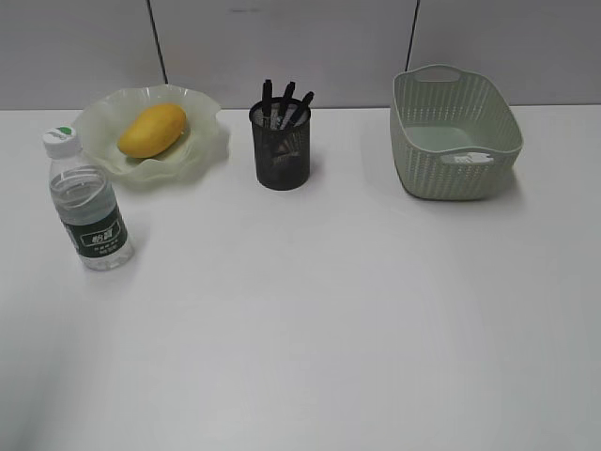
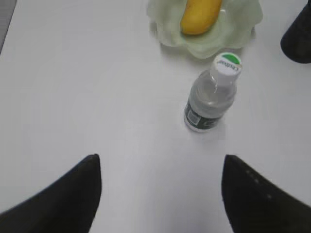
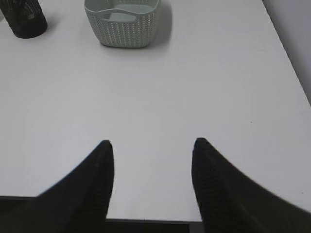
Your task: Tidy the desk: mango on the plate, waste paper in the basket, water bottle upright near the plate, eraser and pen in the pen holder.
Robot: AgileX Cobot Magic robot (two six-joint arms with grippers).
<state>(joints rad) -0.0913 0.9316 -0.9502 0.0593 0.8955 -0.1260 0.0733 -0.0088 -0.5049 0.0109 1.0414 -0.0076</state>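
Both grippers, left (image 2: 160,167) and right (image 3: 151,153), are hovering with jaws apart, gripping nothing. On the desk (image 1: 329,310) the bottle (image 1: 86,202) is standing upright near the plate (image 1: 202,141), which is holding the mango (image 1: 152,130). Pens (image 1: 286,101) are sitting in the holder (image 1: 280,150); the basket (image 1: 455,136) is standing well to its right.

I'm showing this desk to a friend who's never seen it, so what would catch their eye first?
Probably the yellow-orange mango, lying in the ruffled pale green glass plate at the back left. Next, the black mesh pen holder with dark pens sticking up at the back centre, and the sage-green basket at the back right. A small water bottle stands upright in front of the plate.
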